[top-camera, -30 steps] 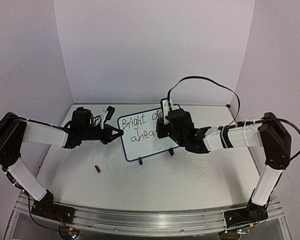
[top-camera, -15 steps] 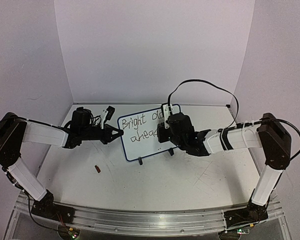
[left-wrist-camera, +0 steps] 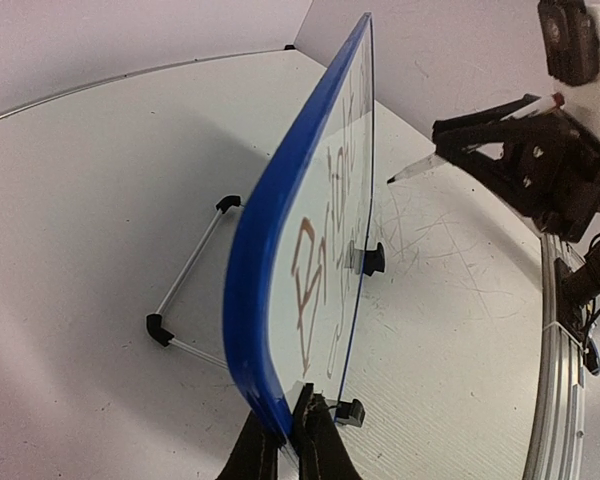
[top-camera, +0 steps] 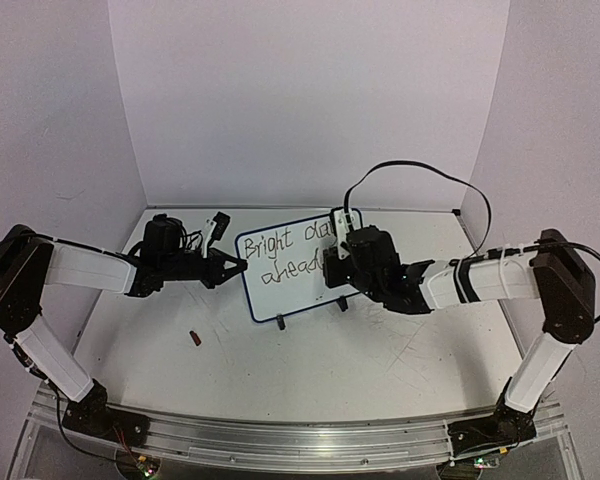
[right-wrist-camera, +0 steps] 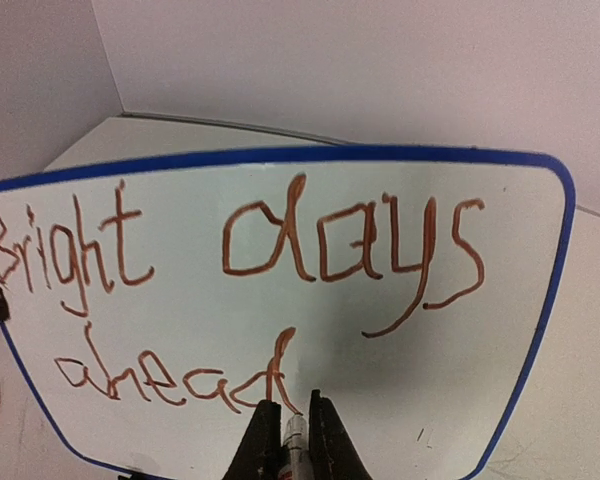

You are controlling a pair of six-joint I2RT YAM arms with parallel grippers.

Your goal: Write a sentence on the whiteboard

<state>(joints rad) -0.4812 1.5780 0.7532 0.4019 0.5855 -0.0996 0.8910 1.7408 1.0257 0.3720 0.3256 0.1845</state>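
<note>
Top view: whiteboard [top-camera: 292, 297] stands upright at centre frame. The sentence [right-wrist-camera: 235, 292] reads "Bright days ahead". On its left edge, left gripper [left-wrist-camera: 288, 448] is pinched tight. Bottom centre of right wrist view: right gripper [right-wrist-camera: 292, 432] clamped on marker [right-wrist-camera: 296, 438], tip by final "d"; contact unclear.

Light was soft and even, falling from above. The top view was slightly grainy and showed only faint shadows on the desk [top-camera: 310, 370]. From the left wrist, the whiteboard [left-wrist-camera: 248, 260] threw a pale grey shadow toward the desk's far edge, and lens distortion bowed its blue rim. The left hand [left-wrist-camera: 290, 425] was blurred at the picture's bottom. From the right wrist, the sentence [right-wrist-camera: 290, 235] read reddish-brown rather than black. The marker [right-wrist-camera: 294, 437] pinched in the right hand [right-wrist-camera: 288, 420] was out of focus, with a dim shadow just above it.
</note>
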